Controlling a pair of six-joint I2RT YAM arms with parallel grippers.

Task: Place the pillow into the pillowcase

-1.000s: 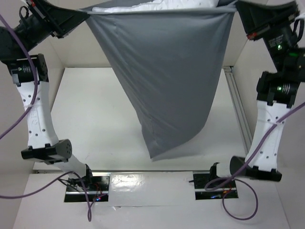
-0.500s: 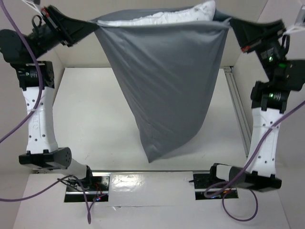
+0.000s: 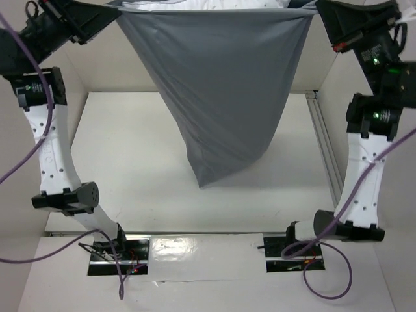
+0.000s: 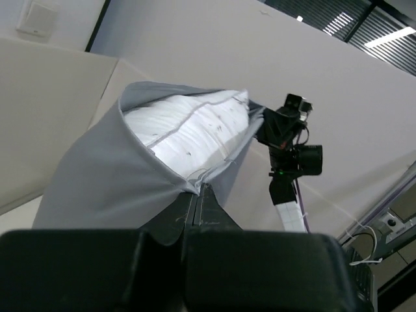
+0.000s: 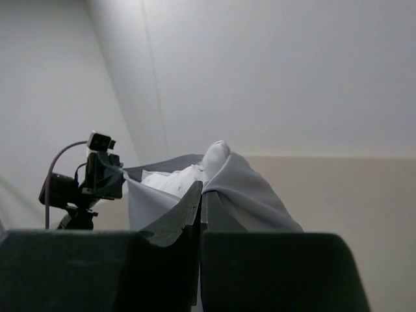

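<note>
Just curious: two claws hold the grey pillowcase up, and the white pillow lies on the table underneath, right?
Not quite: the pillow is inside the pillowcase, showing at its open top in the left wrist view. The rest is right.

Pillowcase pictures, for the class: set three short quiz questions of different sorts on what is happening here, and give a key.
1. True or false: the pillowcase lies flat on the table.
2. Where is the pillow? A) beside the pillowcase B) inside it, with white showing at the open top C) under the table
3. Fill in: the left claw and the right claw are both shut on the ____.
Key: 1 false, it hangs from the two claws; 2 B; 3 pillowcase.
</note>
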